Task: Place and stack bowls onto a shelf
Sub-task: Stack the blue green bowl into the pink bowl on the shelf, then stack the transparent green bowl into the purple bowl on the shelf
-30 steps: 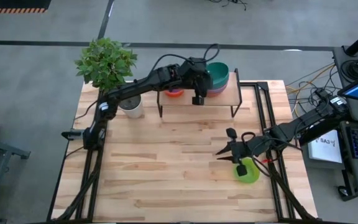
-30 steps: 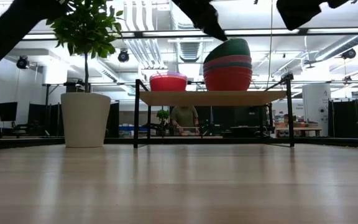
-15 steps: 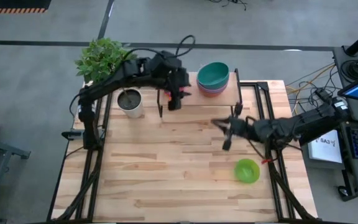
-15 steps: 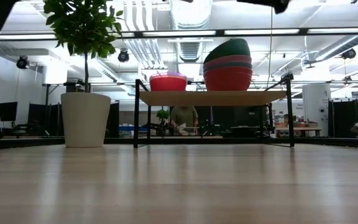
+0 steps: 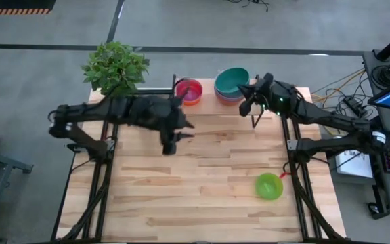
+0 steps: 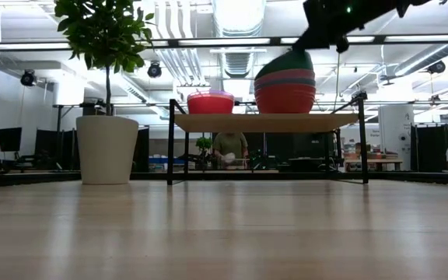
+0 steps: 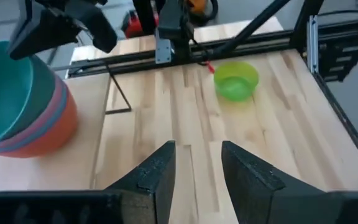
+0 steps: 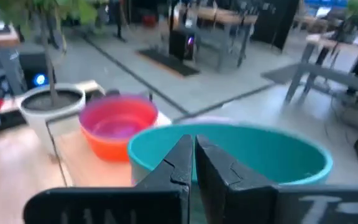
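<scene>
A stack of bowls with a teal one [image 5: 231, 80] on top stands on the right of the shelf [image 5: 212, 106]; pink and orange ones [image 7: 48, 121] show below it. A pink bowl [image 5: 189, 89] nested in an orange one [image 8: 107, 148] stands on the shelf's left. A green bowl [image 5: 269, 185] sits upright on the table near its right edge. My right gripper [image 5: 244, 99] is shut, at the teal bowl's [image 8: 260, 155] right rim. My left gripper [image 5: 177, 138] hangs open over the table in front of the shelf, holding nothing. My right gripper [image 8: 193, 149] has its shut fingertips at the teal bowl's rim [image 8: 154, 152], coming from the table's right. The fingers themselves hide the spot, so I cannot tell whether they touch it.
A white pot [image 6: 107, 148] with a leafy plant [image 5: 114, 66] stands at the table's far left corner, beside the shelf [image 6: 267, 122]. The shelf's thin black legs [image 6: 170, 148] stand on the table. Bare wood [image 5: 202, 183] lies between the shelf and the near edge. People sit in the room beyond.
My left arm has pulled back from the shelf toward the table's left and near side, and its gripper now hangs over the table. My right gripper has swung from beside the green bowl up and toward the far edge, to the teal stack. The green bowl has stayed put.
</scene>
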You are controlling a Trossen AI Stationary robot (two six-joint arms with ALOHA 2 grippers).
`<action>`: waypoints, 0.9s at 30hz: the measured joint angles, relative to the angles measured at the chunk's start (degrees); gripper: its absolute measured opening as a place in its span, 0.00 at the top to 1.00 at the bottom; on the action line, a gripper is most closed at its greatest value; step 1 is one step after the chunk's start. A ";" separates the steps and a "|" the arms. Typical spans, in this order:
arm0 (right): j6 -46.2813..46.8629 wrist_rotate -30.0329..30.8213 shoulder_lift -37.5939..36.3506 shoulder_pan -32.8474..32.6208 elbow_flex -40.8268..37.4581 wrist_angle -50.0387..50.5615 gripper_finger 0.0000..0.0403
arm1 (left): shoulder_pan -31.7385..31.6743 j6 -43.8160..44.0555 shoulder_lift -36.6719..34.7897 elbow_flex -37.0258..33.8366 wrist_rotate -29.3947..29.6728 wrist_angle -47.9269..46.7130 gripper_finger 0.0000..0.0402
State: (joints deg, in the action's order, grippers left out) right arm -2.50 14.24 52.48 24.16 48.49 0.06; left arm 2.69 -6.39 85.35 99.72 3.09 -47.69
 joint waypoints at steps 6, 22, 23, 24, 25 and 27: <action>1.00 -1.19 0.89 1.95 -0.02 3.19 0.98 | 8.26 6.30 -9.59 -18.52 9.13 13.91 0.72; 5.50 -1.43 -1.13 -7.51 0.97 4.03 0.98 | 16.08 13.22 -22.35 -48.29 14.60 32.97 0.72; 6.00 -2.02 -1.08 -9.21 1.71 5.02 0.98 | 16.08 13.24 -23.01 -49.70 14.58 33.29 0.72; 6.59 -2.94 -0.85 -10.98 2.67 6.53 0.98 | 16.08 13.30 -23.70 -51.15 14.58 33.79 0.72; 7.56 -3.74 -0.41 -12.78 3.86 7.89 0.98 | 16.08 13.38 -24.28 -52.59 14.60 34.34 0.72; 10.23 -4.21 0.76 -16.89 6.61 11.37 0.98 | 16.08 13.45 -25.30 -55.28 14.60 35.28 0.72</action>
State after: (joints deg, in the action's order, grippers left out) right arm 7.73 10.03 53.24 7.27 55.10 11.43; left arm 18.76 7.07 60.05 44.44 17.69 -12.41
